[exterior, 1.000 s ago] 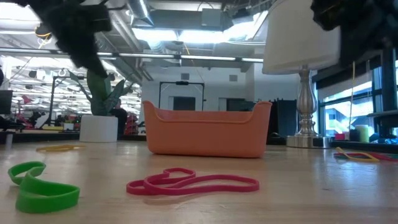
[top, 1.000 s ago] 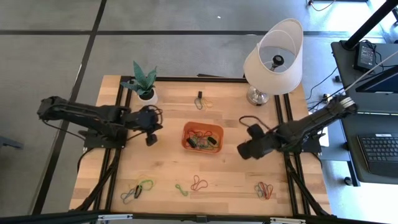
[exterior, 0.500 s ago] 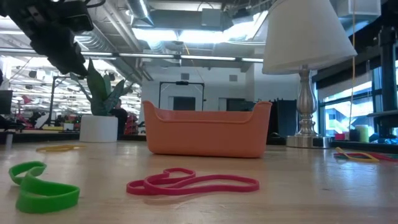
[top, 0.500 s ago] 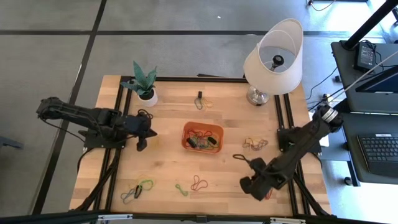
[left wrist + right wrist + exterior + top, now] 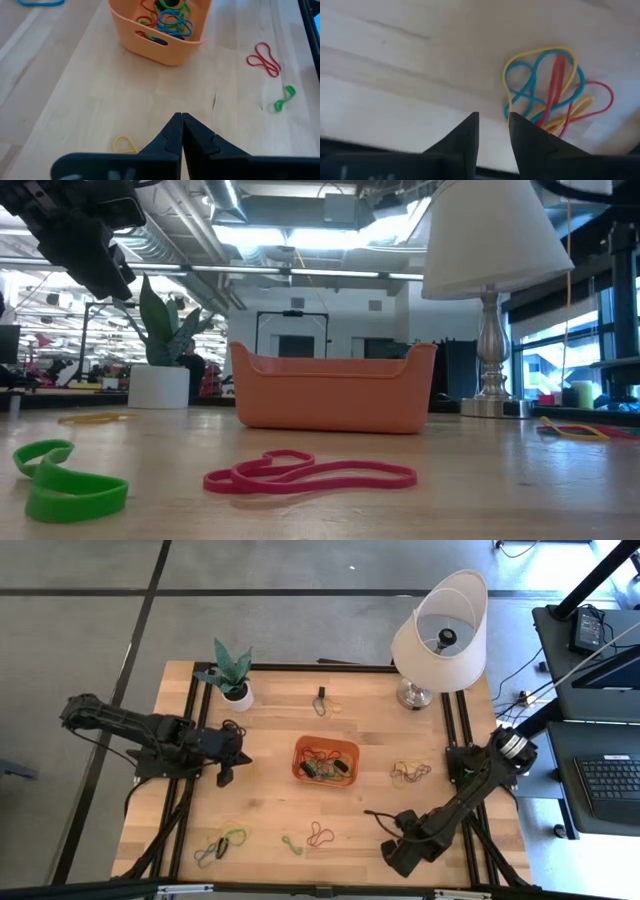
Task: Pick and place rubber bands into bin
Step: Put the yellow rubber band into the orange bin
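The orange bin (image 5: pixel 325 760) stands mid-table with several rubber bands in it. My right gripper (image 5: pixel 398 858) hangs near the table's front right, pointing down. Its fingers are open (image 5: pixel 493 120), just beside a bunch of yellow, blue and red rubber bands (image 5: pixel 552 90) lying flat on the wood; in the high view the arm hides that bunch. My left gripper (image 5: pixel 225 778) is shut (image 5: pixel 181 120) and hovers left of the bin (image 5: pixel 160 30). Loose bands lie on the table: a red one (image 5: pixel 318 833), a green one (image 5: pixel 292 844), and a yellow-orange bunch (image 5: pixel 408 772).
A white lamp (image 5: pixel 440 635) stands at the far right and a potted plant (image 5: pixel 232 675) at the far left. More bands lie at the front left (image 5: pixel 222 843) and by a black clip at the far side (image 5: pixel 322 700). A yellow band (image 5: pixel 125 145) lies near my left gripper.
My right gripper has swung from beside the bin's right side toward the table's near edge, going down and tipping to point downward, over the front-right bunch. That uncovered the yellow-orange bunch right of the bin. My left gripper has drawn back a little toward the table's left edge.
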